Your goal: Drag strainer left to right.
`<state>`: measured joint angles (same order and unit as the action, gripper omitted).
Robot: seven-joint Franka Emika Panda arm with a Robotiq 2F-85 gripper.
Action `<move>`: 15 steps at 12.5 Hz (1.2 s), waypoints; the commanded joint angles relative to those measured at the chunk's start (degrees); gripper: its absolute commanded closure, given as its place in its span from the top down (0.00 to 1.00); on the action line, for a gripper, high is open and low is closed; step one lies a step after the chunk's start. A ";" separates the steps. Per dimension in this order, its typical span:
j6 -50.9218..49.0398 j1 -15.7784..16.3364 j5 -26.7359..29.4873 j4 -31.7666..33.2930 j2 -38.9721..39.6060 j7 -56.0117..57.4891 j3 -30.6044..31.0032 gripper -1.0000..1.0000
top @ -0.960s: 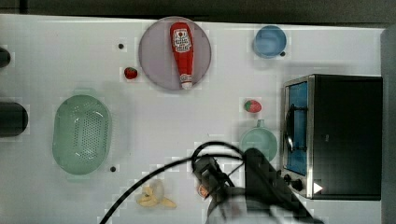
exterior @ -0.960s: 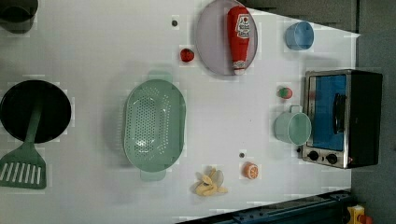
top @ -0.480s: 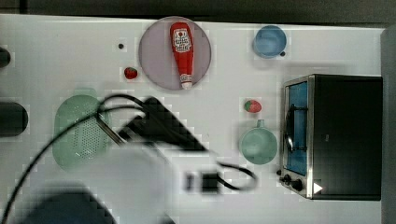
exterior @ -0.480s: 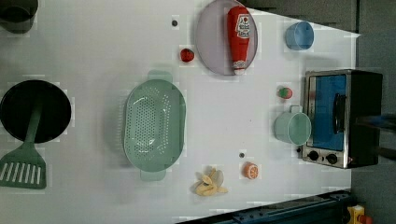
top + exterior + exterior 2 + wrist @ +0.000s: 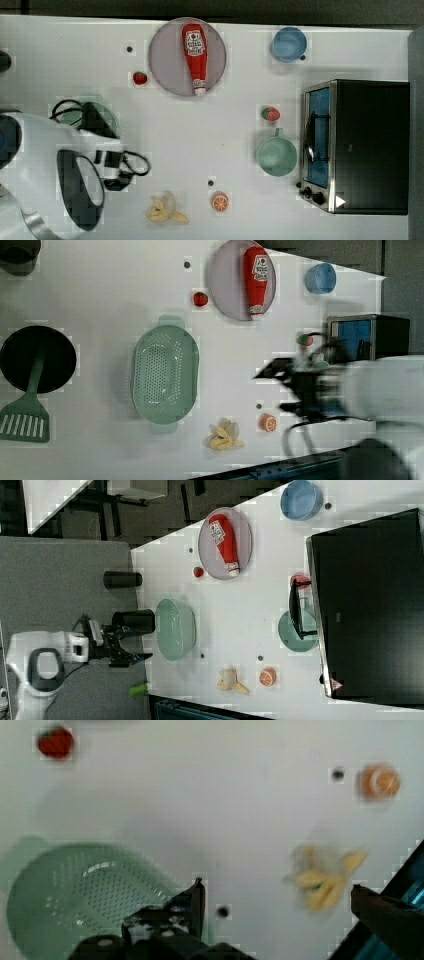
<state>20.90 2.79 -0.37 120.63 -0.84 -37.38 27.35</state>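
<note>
**Strainer on the white table, gripper open nearby**

Centrally in the left view, the pale mint-green strainer [image 5: 165, 373] lies on the white table [image 5: 100, 290], its long side running up and down the picture, a tab handle at each end. In the top view the strainer [image 5: 107, 112] sits toward the top view's left, mostly covered by the white robot arm [image 5: 40, 150]. In the right view the strainer [image 5: 175, 629] rests near the table's edge, and the gripper [image 5: 132, 647] hangs just beside it, past that edge. The wrist view shows the strainer [image 5: 85, 890] below the gripper [image 5: 277, 897], whose two dark fingers [image 5: 196, 900] stand wide apart, holding nothing.

Around the strainer in the left view: a small red strawberry [image 5: 200, 299] lies above it, a peeled banana [image 5: 223, 435] below and to the left view's right, and an orange half [image 5: 268, 422] beside the banana. A grey-lilac plate [image 5: 230, 285] carries a red ketchup bottle [image 5: 256, 275]. A blue bowl [image 5: 320, 278] sits farther toward the left view's right. To the left view's left are a black pan [image 5: 37, 359] and a green spatula [image 5: 26, 412].

In the top view a green mug [image 5: 276, 155] stands just beside a toaster oven [image 5: 360, 145], with a second strawberry [image 5: 270, 113] near them.
</note>
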 commanded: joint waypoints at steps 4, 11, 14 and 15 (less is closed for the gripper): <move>18.54 0.71 -1.16 2.80 11.17 -30.97 5.26 1.00; 37.59 3.11 -4.42 5.41 25.20 -38.69 1.44 1.00; 41.35 6.69 -4.77 4.48 28.70 -38.69 -4.18 1.00; 41.51 8.05 -4.77 4.12 29.40 -38.67 -6.11 1.00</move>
<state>61.04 9.65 -5.05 127.24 30.69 -73.75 21.71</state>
